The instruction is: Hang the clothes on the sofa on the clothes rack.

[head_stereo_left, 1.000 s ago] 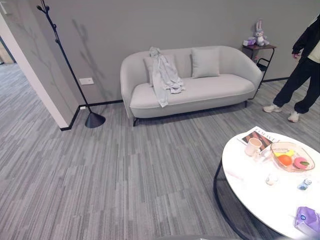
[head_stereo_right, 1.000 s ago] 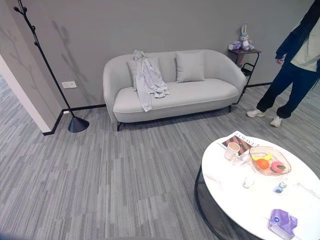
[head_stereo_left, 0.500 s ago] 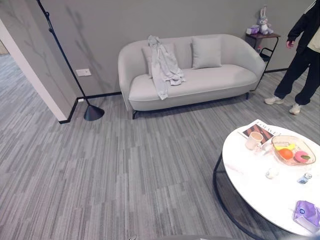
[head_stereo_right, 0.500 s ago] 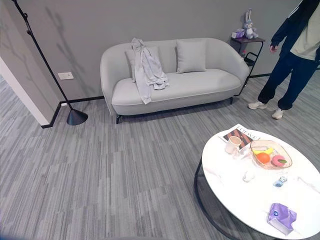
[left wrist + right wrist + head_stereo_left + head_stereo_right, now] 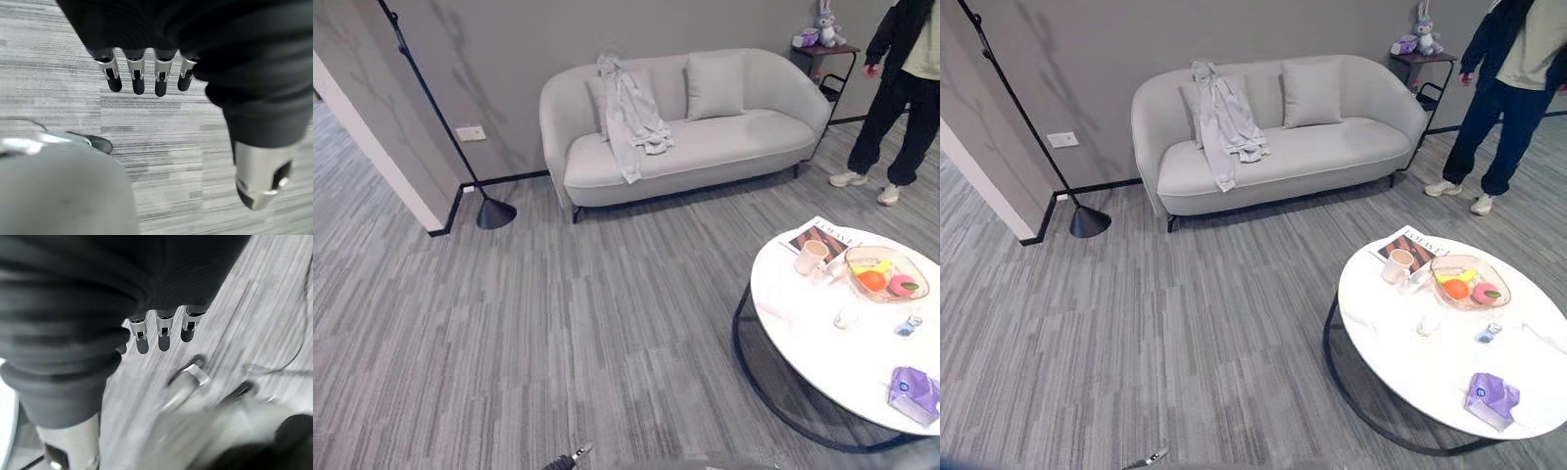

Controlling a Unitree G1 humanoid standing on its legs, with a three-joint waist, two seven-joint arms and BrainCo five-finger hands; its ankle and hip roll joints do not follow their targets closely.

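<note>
The left robot hand [image 5: 146,78] hangs over bare carpet with its fingers straight and relaxed, holding nothing, and the right robot hand [image 5: 161,330] hangs the same way, empty and slack-fingered. Both are well apart from anything the task concerns, so what matters is direction across the room.

Going left to right in the left eye view: the black clothes rack [image 5: 431,98] stands at about 11 o'clock, its thin pole leaning up along the grey wall and its cone-shaped base resting on the carpet just beside the wall corner. Next, at roughly 12 o'clock, sits the pale grey sofa [image 5: 705,162] against the wall. The light grey garment [image 5: 628,122] is draped over the sofa's left end, its top caught on the backrest and its long axis running down the backrest, across the seat, with its lower edge hanging over the front of the seat cushion. A square cushion [image 5: 713,85] rests upright on the sofa to the garment's right. At 1 to 2 o'clock a person [image 5: 899,88] stands beside a small side table with a toy rabbit [image 5: 823,22]. At 3 to 4 o'clock lies the round white table [image 5: 803,352], carrying a cup, a magazine and a fruit bowl.

The garment lies nearly dead ahead, slightly left of centre, so I judge the left hand marginally nearer, with the rack further left again.
</note>
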